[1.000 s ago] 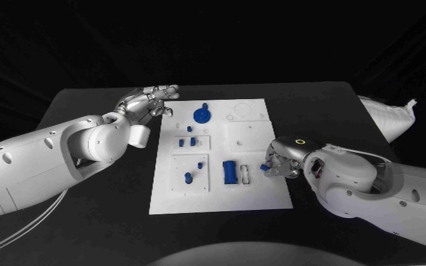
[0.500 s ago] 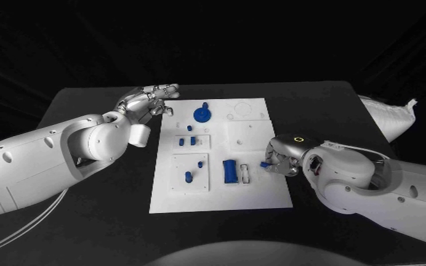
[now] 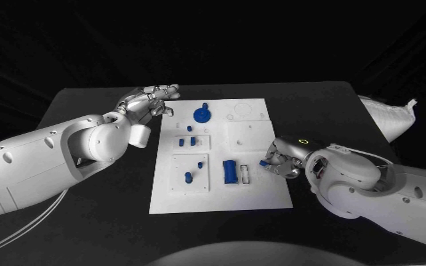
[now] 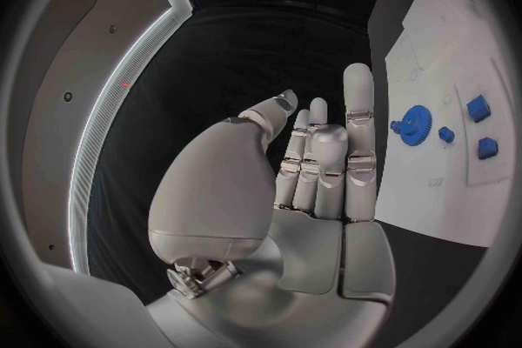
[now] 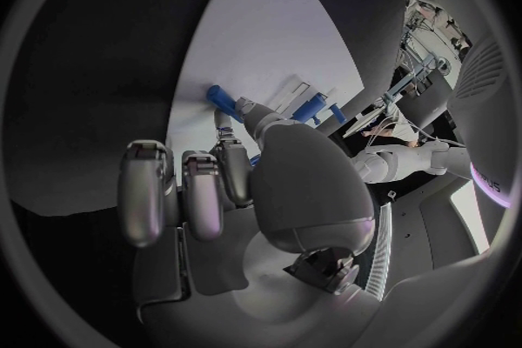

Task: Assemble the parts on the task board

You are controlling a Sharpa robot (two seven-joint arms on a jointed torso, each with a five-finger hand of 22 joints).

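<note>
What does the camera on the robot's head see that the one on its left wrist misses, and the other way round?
The head view alone takes in the whole task board, the tall blue block near its front, and the right hand at the board's right edge, pinching a small blue part. The left wrist view alone gives the left hand from behind, fingers straight and apart, holding nothing. Both show the blue gear, the board's white surface, and the left hand beside the board.
</note>
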